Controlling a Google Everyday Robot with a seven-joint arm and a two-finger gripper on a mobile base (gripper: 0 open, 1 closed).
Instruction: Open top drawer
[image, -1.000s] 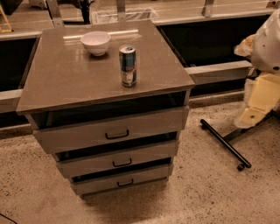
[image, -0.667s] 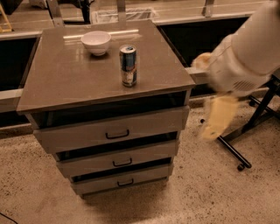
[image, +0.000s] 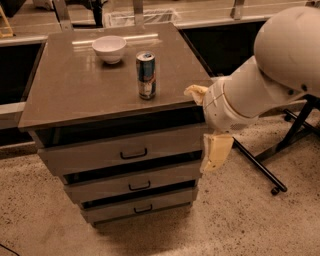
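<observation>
The top drawer (image: 100, 155) is the widest of three grey drawers in a small cabinet, with a black pull handle (image: 133, 154) at its centre. A dark gap shows above its front. My gripper (image: 204, 122) is at the cabinet's right front corner, level with the top drawer's right end. Its cream fingers are spread apart: one (image: 194, 92) by the tabletop edge, the other (image: 216, 152) hanging beside the drawer front. It holds nothing and is well to the right of the handle. My white arm (image: 270, 75) reaches in from the right.
A white bowl (image: 109, 48) and a drink can (image: 146, 75) stand on the cabinet top (image: 65, 95). Two narrower drawers (image: 135, 182) lie below. A black stand with wheeled legs (image: 260, 170) is on the speckled floor to the right. Dark counters run behind.
My arm and gripper have swung in from the far right to the cabinet's right front corner. The drawers, bowl and can have not moved.
</observation>
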